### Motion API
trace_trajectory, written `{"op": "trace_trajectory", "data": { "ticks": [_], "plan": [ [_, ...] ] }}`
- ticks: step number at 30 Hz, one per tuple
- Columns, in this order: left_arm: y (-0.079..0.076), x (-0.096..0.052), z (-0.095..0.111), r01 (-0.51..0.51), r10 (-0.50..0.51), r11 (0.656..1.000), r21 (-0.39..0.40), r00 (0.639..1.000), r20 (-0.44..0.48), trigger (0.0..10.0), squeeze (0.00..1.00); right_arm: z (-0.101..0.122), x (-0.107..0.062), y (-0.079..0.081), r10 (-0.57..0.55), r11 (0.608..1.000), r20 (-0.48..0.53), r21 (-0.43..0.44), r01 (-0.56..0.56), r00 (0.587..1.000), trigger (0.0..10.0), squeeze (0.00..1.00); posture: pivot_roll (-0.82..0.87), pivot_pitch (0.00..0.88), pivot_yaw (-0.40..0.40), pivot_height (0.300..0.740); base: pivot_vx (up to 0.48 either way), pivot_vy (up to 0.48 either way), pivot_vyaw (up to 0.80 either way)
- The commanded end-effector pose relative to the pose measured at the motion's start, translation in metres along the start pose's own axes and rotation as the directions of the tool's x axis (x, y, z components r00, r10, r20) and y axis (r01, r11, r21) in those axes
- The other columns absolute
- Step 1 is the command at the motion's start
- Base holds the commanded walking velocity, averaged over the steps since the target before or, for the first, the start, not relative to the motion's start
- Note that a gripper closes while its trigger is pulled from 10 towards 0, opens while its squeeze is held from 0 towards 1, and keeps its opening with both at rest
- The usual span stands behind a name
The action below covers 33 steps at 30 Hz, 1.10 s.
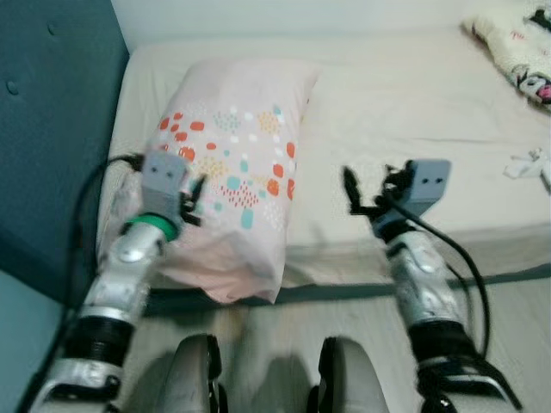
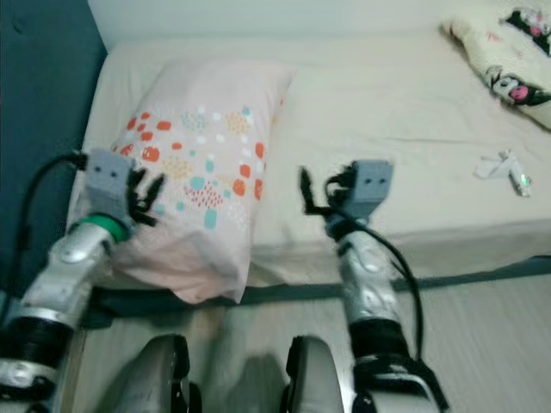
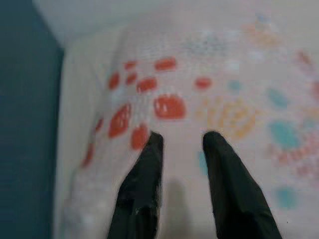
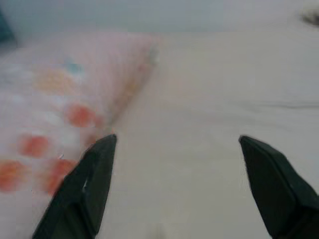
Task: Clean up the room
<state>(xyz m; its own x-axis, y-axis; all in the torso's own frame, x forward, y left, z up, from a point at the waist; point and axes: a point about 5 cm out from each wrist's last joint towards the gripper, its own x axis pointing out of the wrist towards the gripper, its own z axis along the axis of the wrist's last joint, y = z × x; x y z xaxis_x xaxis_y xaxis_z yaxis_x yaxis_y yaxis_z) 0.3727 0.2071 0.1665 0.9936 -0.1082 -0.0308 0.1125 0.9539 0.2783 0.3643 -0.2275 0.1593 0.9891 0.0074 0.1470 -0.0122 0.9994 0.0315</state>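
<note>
A: What's sitting nearest?
B: The left claw (image 1: 195, 200), fingers parted a little with nothing between them, is hovering over the pillow's near left side.
A: And the pillow (image 1: 232, 172)?
B: It's lying on the bed (image 1: 413, 120), its near end hanging over the edge.
A: The other arm?
B: The right claw (image 1: 362, 196) is hanging wide open just beside the pillow, above the sheet.

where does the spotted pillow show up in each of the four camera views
Left eye view: the pillow lies left of centre on the bed, its near end overhanging the mattress edge.
Right eye view: the same, further left.
Left wrist view: its orange spots spread just beyond the left gripper.
Right wrist view: it lies beside one finger of the right gripper.
Shared landmark: the cream bedsheet.
</note>
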Motion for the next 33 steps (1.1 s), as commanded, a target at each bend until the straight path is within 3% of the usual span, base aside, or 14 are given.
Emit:
{"op": "trace_trajectory", "data": {
  "ticks": [1,3,5,25,27,28,29,33],
  "plan": [
    [0.012,-0.002,-0.012,-0.022,0.022,1.0,0.014,0.999,-0.049,10.0,0.0,-0.005,-0.003,-0.016,-0.056,0.998,-0.038,0.005,0.056,0.998,10.0,0.0,0.06,0.084,0.047,0.609,0.0,0.0,0.0],
    [0.035,0.001,-0.015,-0.11,0.113,0.993,0.033,0.987,-0.113,10.0,0.0,-0.004,-0.002,-0.036,-0.085,0.995,-0.099,-0.056,0.08,0.991,10.0,0.0,0.06,0.088,0.045,0.609,0.0,0.0,0.0],
    [0.045,0.002,-0.014,-0.147,0.152,0.988,0.048,0.979,-0.136,10.0,0.0,0.002,0.0,-0.044,-0.114,0.989,-0.107,-0.102,0.104,0.988,10.0,0.0,0.06,0.09,0.039,0.609,0.0,0.0,0.0],
    [0.057,0.005,-0.007,-0.147,0.148,0.989,0.018,0.982,-0.118,10.0,0.0,0.01,0.001,-0.06,-0.09,0.993,-0.104,-0.086,0.081,0.99,10.0,0.0,0.06,0.105,0.046,0.609,0.0,0.0,0.0],
    [0.041,0.007,-0.011,-0.107,0.099,0.991,-0.086,0.991,-0.095,10.0,0.0,0.002,0.003,-0.035,0.005,1.0,-0.088,0.019,-0.003,0.996,10.0,0.0,0.06,0.1,0.048,0.609,0.0,0.0,0.0],
    [0.041,0.007,-0.011,-0.107,0.099,0.991,-0.086,0.991,-0.095,10.0,0.0,0.002,0.003,-0.035,0.005,1.0,-0.088,0.019,-0.003,0.996,10.0,0.0,0.06,0.1,0.048,0.609,0.0,0.0,0.0],
    [0.036,0.007,-0.013,-0.088,0.075,0.987,-0.136,0.992,-0.097,10.0,0.0,0.0,0.003,-0.027,0.034,0.998,-0.084,0.047,-0.03,0.996,10.0,0.0,0.06,0.1,0.048,0.609,0.0,0.0,0.0],
    [0.0,-0.003,-0.034,-0.002,-0.03,0.954,-0.301,0.994,-0.103,10.0,0.0,-0.019,-0.001,0.025,0.157,0.985,-0.074,0.081,-0.151,0.985,10.0,0.0,0.06,0.09,0.044,0.609,0.0,0.0,0.0]
  ]
}}
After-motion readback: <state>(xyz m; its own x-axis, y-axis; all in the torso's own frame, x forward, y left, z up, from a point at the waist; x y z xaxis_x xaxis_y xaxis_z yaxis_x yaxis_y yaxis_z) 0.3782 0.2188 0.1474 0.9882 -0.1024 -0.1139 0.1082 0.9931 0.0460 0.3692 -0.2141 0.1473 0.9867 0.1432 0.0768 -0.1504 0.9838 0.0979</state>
